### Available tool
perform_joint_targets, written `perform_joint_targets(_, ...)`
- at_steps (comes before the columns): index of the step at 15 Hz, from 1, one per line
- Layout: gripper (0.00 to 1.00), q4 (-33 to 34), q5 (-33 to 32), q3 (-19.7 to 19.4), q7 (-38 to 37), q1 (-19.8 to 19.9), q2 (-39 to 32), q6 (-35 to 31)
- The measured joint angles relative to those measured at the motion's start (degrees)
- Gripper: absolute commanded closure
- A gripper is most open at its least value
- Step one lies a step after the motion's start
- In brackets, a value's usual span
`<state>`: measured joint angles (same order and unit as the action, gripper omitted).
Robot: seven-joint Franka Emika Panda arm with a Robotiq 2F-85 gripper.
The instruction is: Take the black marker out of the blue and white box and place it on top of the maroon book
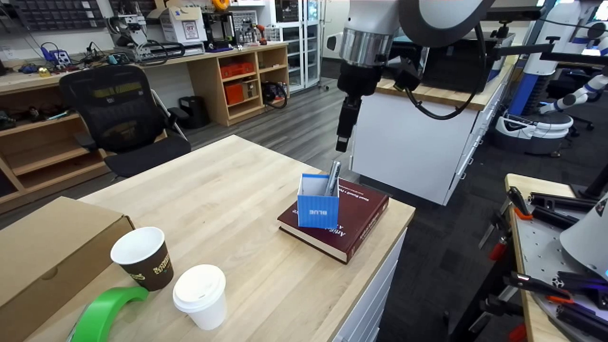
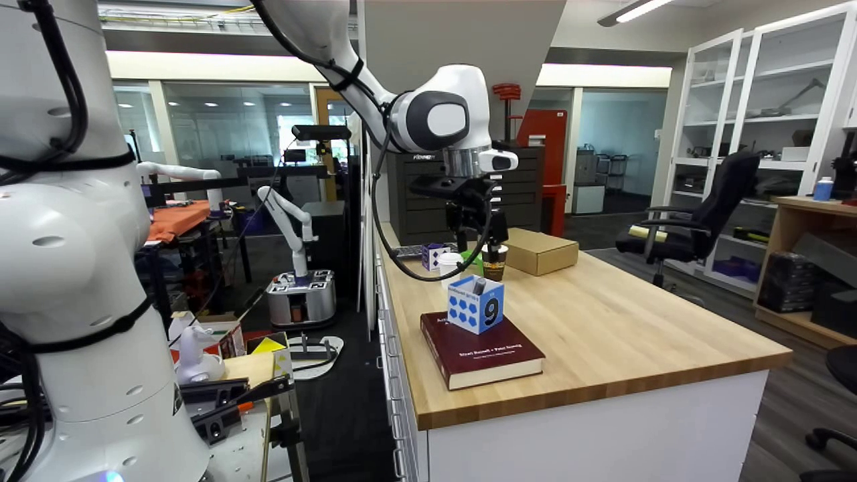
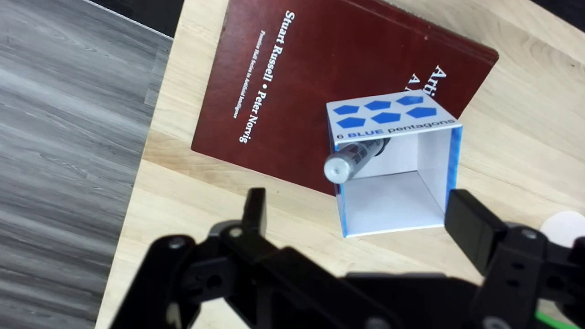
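The black marker shows a grey barrel; it leans upright in the blue and white box, its end above the rim. I see the marker in both exterior views (image 1: pixel 334 176) (image 2: pixel 479 286) and in the wrist view (image 3: pixel 358 157). The open-topped box (image 1: pixel 318 213) (image 2: pixel 474 309) (image 3: pixel 393 114) stands on the maroon book (image 1: pixel 363 202) (image 2: pixel 492 358) (image 3: pixel 274 105), which lies flat near the table's corner. My gripper (image 1: pixel 343 142) (image 2: pixel 479 241) points down, above the box and apart from it. In the wrist view the gripper (image 3: pixel 358 205) is open and empty, its fingers wide apart. The marker's lower end is hidden.
On the wooden table (image 1: pixel 237 228) stand a brown paper cup (image 1: pixel 151 266), a white lidded cup (image 1: pixel 202 297), a green curved object (image 1: pixel 102 316) and a large cardboard box (image 1: pixel 57 247). A small purple and white box (image 2: pixel 435 256) is at the table's far end.
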<state>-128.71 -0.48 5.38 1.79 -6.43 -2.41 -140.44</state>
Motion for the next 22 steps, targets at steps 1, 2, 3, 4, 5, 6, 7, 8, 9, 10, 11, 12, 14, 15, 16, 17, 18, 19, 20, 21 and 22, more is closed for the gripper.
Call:
perform_joint_targets(1, 0.00, 0.35, 0.19, -0.07, 0.00, 0.08, -0.59, -0.10)
perform_joint_targets(2, 0.00, 0.77, 0.47, -0.11, 0.00, 0.21, -1.19, -0.15)
perform_joint_targets(3, 0.00, 1.17, 0.96, -0.14, 0.02, 0.37, -1.76, -0.16)
perform_joint_targets(4, 0.00, 1.59, 1.69, -0.14, 0.13, 0.50, -2.29, -0.16)
perform_joint_targets(5, 0.00, 2.00, 2.85, -0.14, 0.48, 0.60, -2.88, -0.16)
perform_joint_targets(6, 0.00, 2.40, 4.08, -0.14, 0.98, 0.71, -3.47, -0.16)
perform_joint_targets(7, 0.00, 2.86, 5.12, -0.14, 1.46, 0.80, -4.12, -0.15)
perform_joint_targets(8, 0.00, 3.20, 5.99, -0.14, 1.83, 0.92, -4.75, -0.15)
perform_joint_targets(9, 0.00, 3.60, 6.57, -0.14, 2.05, 1.02, -5.37, -0.12)
perform_joint_targets(10, 0.00, 3.91, 6.91, -0.14, 2.18, 1.12, -5.97, -0.10)
perform_joint_targets(11, 0.00, 4.20, 7.01, -0.14, 2.25, 1.21, -6.52, -0.06)
perform_joint_targets(12, 0.00, 4.44, 7.02, -0.14, 2.26, 1.26, -7.00, -0.06)
perform_joint_targets(14, 0.00, 4.62, 7.02, -0.14, 2.27, 1.34, -7.71, -0.04)
perform_joint_targets(15, 0.00, 4.68, 7.02, -0.14, 2.27, 1.38, -7.99, -0.01)
perform_joint_targets(16, 0.00, 4.72, 7.02, -0.14, 2.27, 1.43, -8.24, 0.01)
perform_joint_targets(17, 0.00, 4.84, 7.02, -0.14, 2.27, 1.47, -8.57, 0.20)
perform_joint_targets(18, 0.00, 4.97, 7.02, -0.14, 2.27, 1.49, -8.90, 0.46)
perform_joint_targets(19, 0.00, 5.02, 6.96, -0.14, 2.27, 1.49, -9.11, 0.91)
perform_joint_targets(20, 0.00, 5.10, 6.94, -0.14, 2.27, 1.49, -9.25, 1.63)
perform_joint_targets(21, 0.00, 5.25, 6.94, -0.14, 2.27, 1.49, -9.39, 2.46)
perform_joint_targets(22, 0.00, 5.40, 6.94, -0.14, 2.27, 1.49, -9.53, 3.09)
